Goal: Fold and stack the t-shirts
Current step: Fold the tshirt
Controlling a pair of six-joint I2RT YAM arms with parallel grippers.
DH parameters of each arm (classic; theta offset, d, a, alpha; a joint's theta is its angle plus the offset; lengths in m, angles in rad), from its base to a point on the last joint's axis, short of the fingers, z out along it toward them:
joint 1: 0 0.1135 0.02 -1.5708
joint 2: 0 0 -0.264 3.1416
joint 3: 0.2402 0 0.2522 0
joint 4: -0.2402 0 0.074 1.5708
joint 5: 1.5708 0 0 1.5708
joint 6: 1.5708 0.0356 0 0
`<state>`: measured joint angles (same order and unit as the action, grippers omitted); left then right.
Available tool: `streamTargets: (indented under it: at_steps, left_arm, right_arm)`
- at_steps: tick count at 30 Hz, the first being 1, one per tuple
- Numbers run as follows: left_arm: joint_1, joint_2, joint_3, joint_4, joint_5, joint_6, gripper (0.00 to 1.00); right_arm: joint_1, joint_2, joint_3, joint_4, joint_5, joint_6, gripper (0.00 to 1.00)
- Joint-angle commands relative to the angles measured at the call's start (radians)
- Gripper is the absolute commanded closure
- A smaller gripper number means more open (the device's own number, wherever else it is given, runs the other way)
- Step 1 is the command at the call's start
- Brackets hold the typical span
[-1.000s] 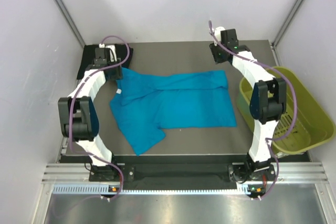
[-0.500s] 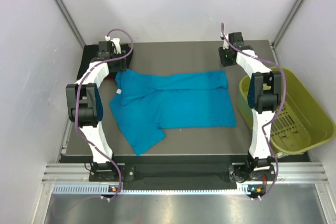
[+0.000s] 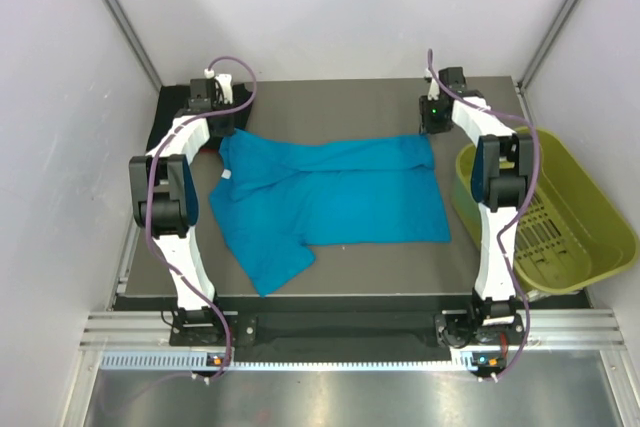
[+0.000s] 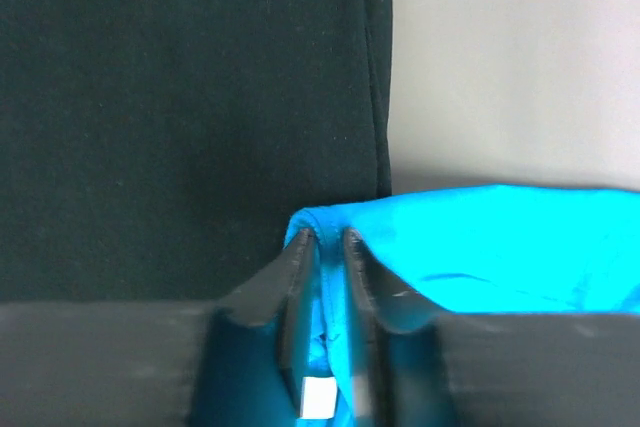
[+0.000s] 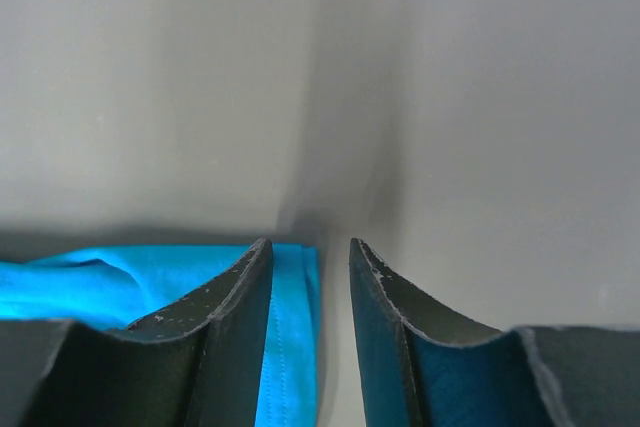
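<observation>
Left claw (image 4: 328,237): narrow, pinched on a fold of the teal shirt (image 3: 330,197) at its far-left corner. Cloth bunches up between the fingers (image 4: 290,292), so I read it as a real grip, not just contact. Right past the tips is the black shirt (image 4: 180,117), flat on the far-left of the counter (image 3: 330,97). The teal edge meets it there; can't tell if it touches or overlaps.

Right claw (image 5: 308,243): part open, clear gap between the jaws, nothing clamped. The shirt's far-right corner sits under its left finger and pokes into the gap. My read: it's straddling the edge, ready to pinch.

Teal shirt: spread mid-counter, lying sideways, neck label end left, one flap sticking out toward the near edge.

Why this setup: one claw per far corner gives an even hold for lifting the far edge and carrying it over for a fold. The right needs to close first; a lift on the left alone would skew the cloth.

Risk: the left pinch is tight against the black shirt and could drag it along.

Bin (image 3: 590,202) sits at far right beside the right arm and isn't involved.
</observation>
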<state>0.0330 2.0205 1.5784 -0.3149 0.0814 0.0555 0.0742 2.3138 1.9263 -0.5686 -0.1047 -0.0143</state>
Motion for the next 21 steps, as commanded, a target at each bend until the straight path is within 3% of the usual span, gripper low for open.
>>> streamTargets:
  at_steps: [1, 3, 9, 11, 13, 21]
  left_arm:
    - [0.004, -0.014, 0.042, 0.036, -0.012, 0.018, 0.9]
    - [0.005, -0.019, 0.042, 0.036, -0.02, 0.02, 0.99]
    - [0.005, -0.028, 0.034, 0.033, -0.046, 0.017, 1.0]
    - [0.005, -0.029, 0.031, 0.031, -0.064, 0.014, 1.0]
    - [0.005, -0.032, 0.028, 0.033, -0.072, 0.009, 1.0]
    - [0.011, -0.075, -0.027, 0.094, -0.198, -0.039, 1.0]
  right_arm:
    - [-0.01, 0.018, 0.046, -0.011, -0.026, 0.042, 0.63]
    - [-0.01, 0.029, 0.049, -0.01, -0.03, 0.048, 0.64]
    - [-0.013, 0.041, 0.048, -0.01, -0.047, 0.062, 0.7]
    - [-0.016, 0.044, 0.049, -0.007, -0.041, 0.065, 0.9]
    - [-0.019, 0.044, 0.05, -0.004, -0.018, 0.071, 1.0]
    - [-0.039, -0.014, -0.01, 0.076, 0.033, 0.105, 1.0]
